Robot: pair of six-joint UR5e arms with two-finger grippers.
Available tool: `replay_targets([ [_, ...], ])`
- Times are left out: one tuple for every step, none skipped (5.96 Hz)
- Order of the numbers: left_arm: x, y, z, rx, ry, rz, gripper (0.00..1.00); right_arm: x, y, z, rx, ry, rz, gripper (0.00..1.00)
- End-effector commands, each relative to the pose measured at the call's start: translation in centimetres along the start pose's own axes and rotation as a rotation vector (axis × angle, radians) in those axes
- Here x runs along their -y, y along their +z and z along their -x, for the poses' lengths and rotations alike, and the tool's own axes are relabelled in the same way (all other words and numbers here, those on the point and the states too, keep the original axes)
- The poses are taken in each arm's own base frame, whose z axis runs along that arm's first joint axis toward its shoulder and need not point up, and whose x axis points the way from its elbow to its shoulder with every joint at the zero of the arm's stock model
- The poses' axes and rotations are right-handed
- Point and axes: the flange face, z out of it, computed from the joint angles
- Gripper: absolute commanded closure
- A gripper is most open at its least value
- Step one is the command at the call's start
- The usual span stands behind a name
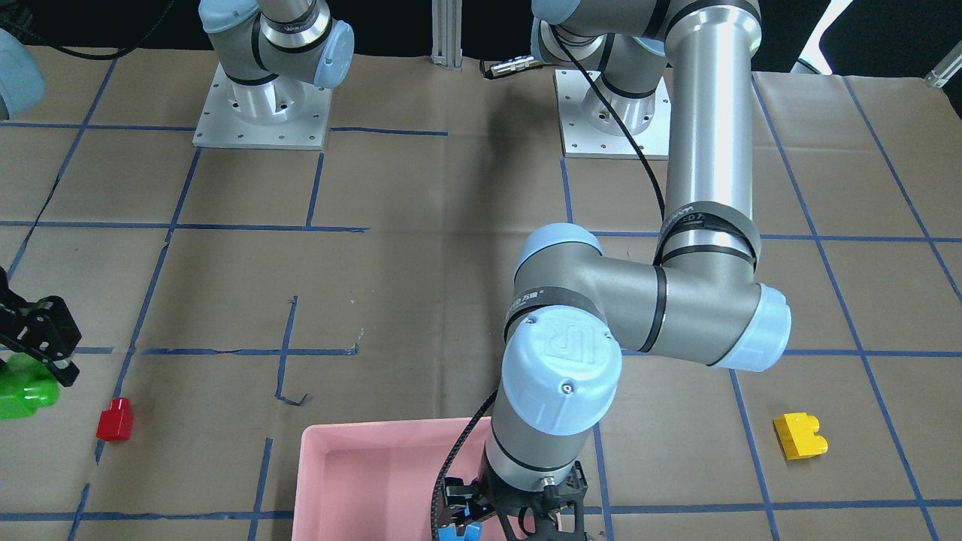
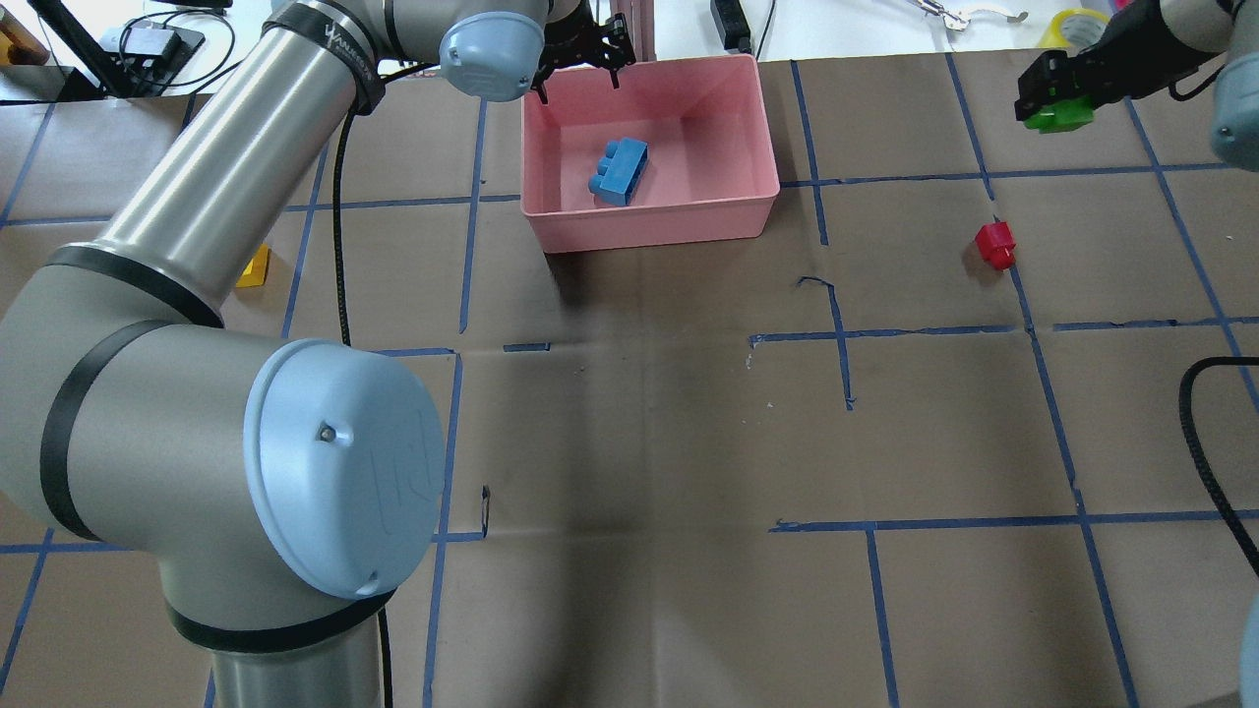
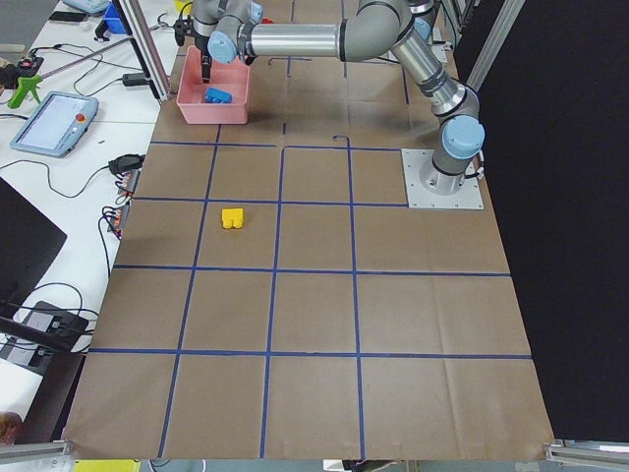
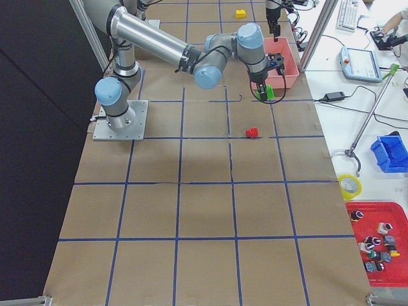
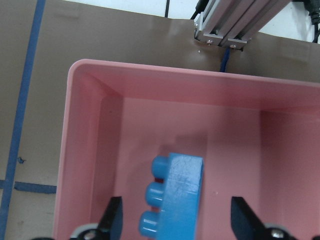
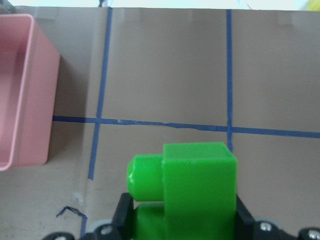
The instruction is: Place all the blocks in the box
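Observation:
The pink box point(image 2: 748, 211) stands at the far side of the table. The light blue block point(image 2: 619, 170) lies inside it, and it also shows in the left wrist view point(image 5: 177, 195). My left gripper point(image 2: 578, 84) hangs open and empty over the box's far part, its fingers point(image 5: 115, 220) either side of the blue block and above it. My right gripper point(image 2: 1057, 98) is shut on the green block point(image 6: 195, 185) and holds it above the table, to the right of the box. The red block point(image 2: 995, 244) lies on the table near it. The yellow block point(image 1: 800, 436) lies on the table to the left of the box.
The left arm's elbow and forearm point(image 2: 197, 226) stretch over the table's left half and partly hide the yellow block point(image 2: 254, 267). An aluminium post point(image 5: 235, 22) stands just beyond the box. Blue tape lines grid the brown table cover point(image 2: 689, 413).

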Motion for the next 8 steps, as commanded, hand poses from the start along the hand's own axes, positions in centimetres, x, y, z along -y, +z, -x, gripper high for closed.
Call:
replay_targets([
  [1.7, -8.5, 7.6, 0.021, 0.012, 0.014, 0.01, 3.7, 3.2, 9.1, 0.142, 0.035, 0.001, 0.94],
  [2.5, -11.1, 13.3, 0.045, 0.037, 0.044, 0.01, 4.5, 5.8, 14.7, 0.192, 0.069, 0.028, 0.94],
  [3.5, -11.7, 18.9, 0.06, 0.025, 0.049, 0.01, 6.9, 7.3, 19.8, 0.218, 0.108, 0.029, 0.94],
  [4.4, -10.7, 25.9, 0.074, -0.002, 0.075, 0.01, 9.4, 9.9, 24.5, 0.239, 0.132, 0.03, 0.93],
  [4.8, -9.4, 32.7, 0.087, -0.034, 0.099, 0.01, 9.7, 13.6, 28.9, 0.259, 0.173, 0.07, 0.92],
  [5.0, -9.4, 38.1, 0.079, -0.026, 0.103, 0.01, 9.5, 14.6, 30.6, 0.264, 0.182, 0.085, 0.88],
  [4.9, -9.3, 43.5, 0.09, -0.07, 0.104, 0.01, 9.5, 14.3, 30.7, 0.264, 0.177, 0.08, 0.23],
  [4.5, -8.5, 46.0, 0.092, -0.047, 0.122, 0.01, 9.5, 14.4, 30.6, 0.262, 0.174, 0.08, 0.01],
])
